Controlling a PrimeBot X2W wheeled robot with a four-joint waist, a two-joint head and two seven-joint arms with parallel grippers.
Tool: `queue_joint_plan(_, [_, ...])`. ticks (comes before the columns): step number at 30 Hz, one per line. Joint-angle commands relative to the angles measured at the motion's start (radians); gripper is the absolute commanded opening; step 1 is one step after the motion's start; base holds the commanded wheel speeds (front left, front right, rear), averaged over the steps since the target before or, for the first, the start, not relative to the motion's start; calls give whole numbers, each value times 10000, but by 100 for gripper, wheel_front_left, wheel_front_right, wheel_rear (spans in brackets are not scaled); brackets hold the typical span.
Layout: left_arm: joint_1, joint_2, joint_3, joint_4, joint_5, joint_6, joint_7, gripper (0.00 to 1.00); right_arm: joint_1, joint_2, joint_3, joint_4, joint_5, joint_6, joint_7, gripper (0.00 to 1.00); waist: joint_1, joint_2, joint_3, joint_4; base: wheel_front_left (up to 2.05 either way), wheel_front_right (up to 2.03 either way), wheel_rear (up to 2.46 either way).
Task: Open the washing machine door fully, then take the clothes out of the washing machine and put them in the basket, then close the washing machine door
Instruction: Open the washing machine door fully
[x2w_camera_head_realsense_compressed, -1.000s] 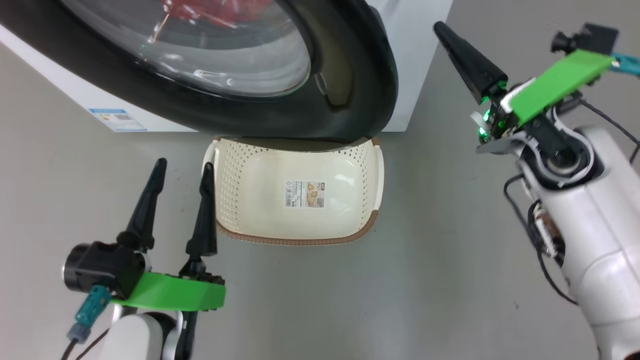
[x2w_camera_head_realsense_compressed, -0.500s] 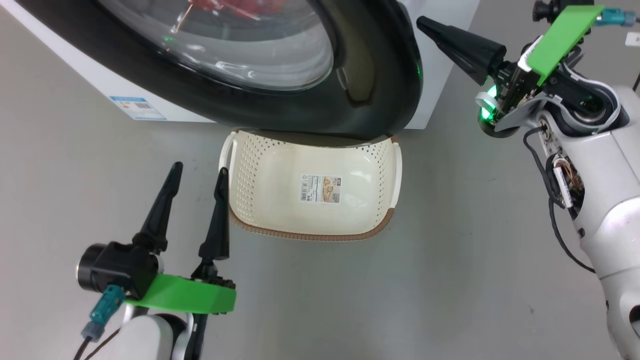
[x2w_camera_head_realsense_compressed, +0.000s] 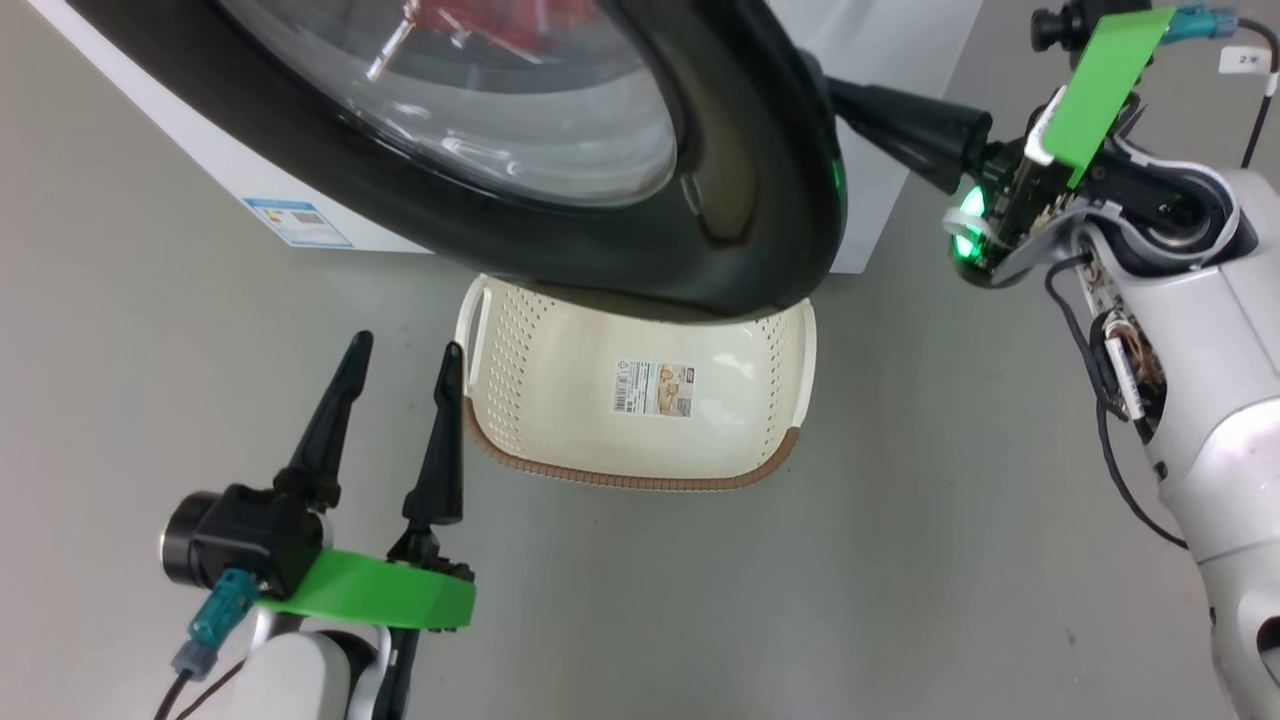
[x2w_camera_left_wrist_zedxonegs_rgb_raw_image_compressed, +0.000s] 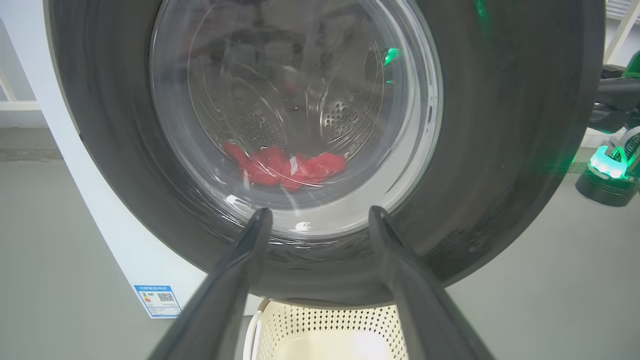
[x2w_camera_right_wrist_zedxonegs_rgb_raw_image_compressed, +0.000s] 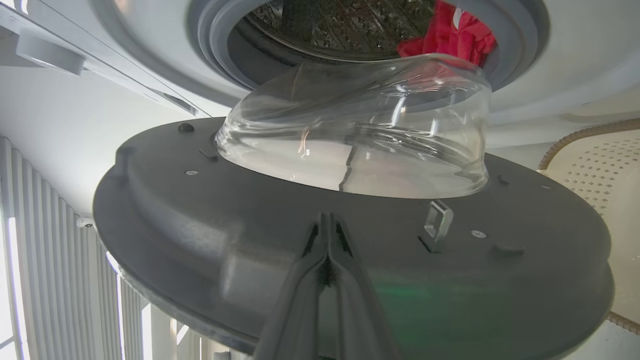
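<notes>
The washing machine door (x2w_camera_head_realsense_compressed: 760, 200) stands ajar, its black rim hanging over the back of the basket (x2w_camera_head_realsense_compressed: 640, 455). My right gripper (x2w_camera_head_realsense_compressed: 850, 100) is shut with nothing in it. It reaches in from the right, and its tips are hidden behind the door's right edge. In the right wrist view the shut right gripper (x2w_camera_right_wrist_zedxonegs_rgb_raw_image_compressed: 327, 220) rests against the door's grey inner face (x2w_camera_right_wrist_zedxonegs_rgb_raw_image_compressed: 250, 250), below the glass bowl (x2w_camera_right_wrist_zedxonegs_rgb_raw_image_compressed: 360, 135). Red clothes (x2w_camera_right_wrist_zedxonegs_rgb_raw_image_compressed: 450, 35) lie in the drum of the washing machine (x2w_camera_head_realsense_compressed: 890, 40). My left gripper (x2w_camera_head_realsense_compressed: 405, 345) is open, left of the basket.
A blue label (x2w_camera_head_realsense_compressed: 297, 222) sits on the machine's white front, low on the left. Grey floor (x2w_camera_head_realsense_compressed: 900, 560) lies open in front of and right of the basket. My right forearm (x2w_camera_head_realsense_compressed: 1200, 400) fills the right side.
The head view has shifted. My right gripper has moved left, from clear of the door to behind its right edge. The door hangs a little further over the basket. The left gripper stays open.
</notes>
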Motion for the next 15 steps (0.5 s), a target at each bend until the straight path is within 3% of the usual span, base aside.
queue_joint_plan(1, [-57, 183, 349, -168, -45, -28, -76, 100, 252, 252, 73, -387, -174, 6, 184, 0, 0, 0, -96, 30, 0, 0, 0])
queue_joint_plan(15, [225, 183, 419, -146, -170, 83, -76, 100, 931, 541, 120, -652, -547, 6, 823, 0, 0, 0, -515, 187, 0, 0, 0])
